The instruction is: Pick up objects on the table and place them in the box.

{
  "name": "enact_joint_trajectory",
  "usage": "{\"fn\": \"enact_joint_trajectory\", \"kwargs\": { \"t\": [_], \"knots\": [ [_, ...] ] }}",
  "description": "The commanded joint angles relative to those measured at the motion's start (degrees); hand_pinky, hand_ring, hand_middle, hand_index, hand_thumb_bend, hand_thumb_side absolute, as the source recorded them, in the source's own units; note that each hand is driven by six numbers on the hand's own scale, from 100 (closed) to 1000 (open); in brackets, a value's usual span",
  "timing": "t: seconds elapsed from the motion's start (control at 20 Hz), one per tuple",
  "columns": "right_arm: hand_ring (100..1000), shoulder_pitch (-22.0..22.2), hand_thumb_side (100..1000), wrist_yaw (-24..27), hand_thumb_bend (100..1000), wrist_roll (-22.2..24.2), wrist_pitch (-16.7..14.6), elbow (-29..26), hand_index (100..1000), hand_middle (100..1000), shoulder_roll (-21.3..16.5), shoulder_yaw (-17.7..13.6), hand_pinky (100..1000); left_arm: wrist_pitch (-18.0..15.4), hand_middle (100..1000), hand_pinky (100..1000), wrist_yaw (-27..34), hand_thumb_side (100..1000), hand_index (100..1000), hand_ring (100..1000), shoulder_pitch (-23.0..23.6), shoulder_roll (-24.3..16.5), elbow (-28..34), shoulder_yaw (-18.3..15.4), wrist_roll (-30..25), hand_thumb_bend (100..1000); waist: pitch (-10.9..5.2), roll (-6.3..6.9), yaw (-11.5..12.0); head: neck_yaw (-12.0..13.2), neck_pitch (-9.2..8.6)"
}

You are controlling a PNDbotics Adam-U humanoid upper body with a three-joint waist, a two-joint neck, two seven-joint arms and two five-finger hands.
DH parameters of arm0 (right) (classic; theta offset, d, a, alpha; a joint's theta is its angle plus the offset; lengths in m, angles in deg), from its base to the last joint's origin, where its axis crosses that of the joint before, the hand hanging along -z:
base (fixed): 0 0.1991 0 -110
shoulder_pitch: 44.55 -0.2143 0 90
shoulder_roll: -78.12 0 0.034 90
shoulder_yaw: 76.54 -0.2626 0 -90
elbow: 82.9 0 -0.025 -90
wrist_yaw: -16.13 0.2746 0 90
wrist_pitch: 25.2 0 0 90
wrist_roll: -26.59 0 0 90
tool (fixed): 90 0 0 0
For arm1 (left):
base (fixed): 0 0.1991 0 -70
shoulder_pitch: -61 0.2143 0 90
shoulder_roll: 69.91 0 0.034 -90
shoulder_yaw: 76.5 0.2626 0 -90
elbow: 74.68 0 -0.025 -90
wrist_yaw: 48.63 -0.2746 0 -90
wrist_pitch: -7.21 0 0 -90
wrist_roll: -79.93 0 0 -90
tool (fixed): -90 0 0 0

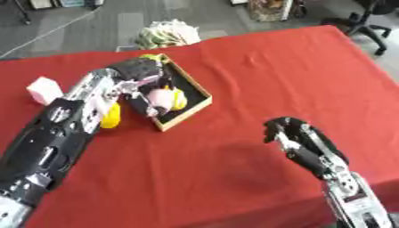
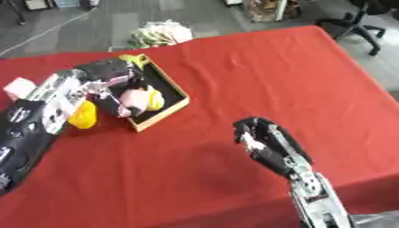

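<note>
**Pink Object Held Over the Box, Release Pending**

A white block [image 1: 44,89] was seen near the table's [image 1: 296,71] left edge, well apart from the work. Just beside the box's left wall, a yellow object [image 1: 111,116] was lying on the red cloth, partly hidden by the left arm. The left hand [image 1: 140,73] was positioned over the box [image 1: 198,90], which sat toward the table's far left corner, and its fingers were curled round a pink object [image 1: 161,99] low inside the tray. Another yellow item [image 1: 180,99] was already lodged there. The right hand [image 2: 261,138] was held idle near the table's near edge, its fingers curled and nothing held.

A risk was judged: were the arm withdrawn carelessly, the box could be dragged or the yellow object outside knocked further away.
</note>
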Motion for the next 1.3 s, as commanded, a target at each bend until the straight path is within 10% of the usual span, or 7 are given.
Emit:
{"fn": "enact_joint_trajectory", "kwargs": {
  "t": [0.05, 0.85, 1.3],
  "knots": [
    [573, -0.70, 488, 0.28, 100, 0.03, -0.09, -0.86, 697, 558, -0.30, 0.00, 691, -0.66, 605, 778, -0.10, 100, 768, 652, -1.12, -0.34, 0.07, -0.37, 0.82, 550, -1.03, -0.35, -0.01, 0.12, 0.23],
    [574, -0.55, 482, -0.04, 100, -0.26, -0.12, -0.81, 697, 558, -0.59, -0.46, 691, 4.67, 585, 773, 17.57, 178, 778, 629, -0.35, -9.83, 14.59, -2.43, -2.25, 628, -1.20, -0.04, 1.47, -1.04, 0.23],
    [574, -0.47, 480, -0.28, 100, -0.40, -0.15, -0.73, 698, 558, -0.92, -0.62, 692, 5.55, 641, 789, 17.15, 100, 810, 688, 3.25, -17.18, 10.48, -1.85, -21.92, 567, -1.52, 0.41, 2.45, -1.84, 0.23]
  ]
}}
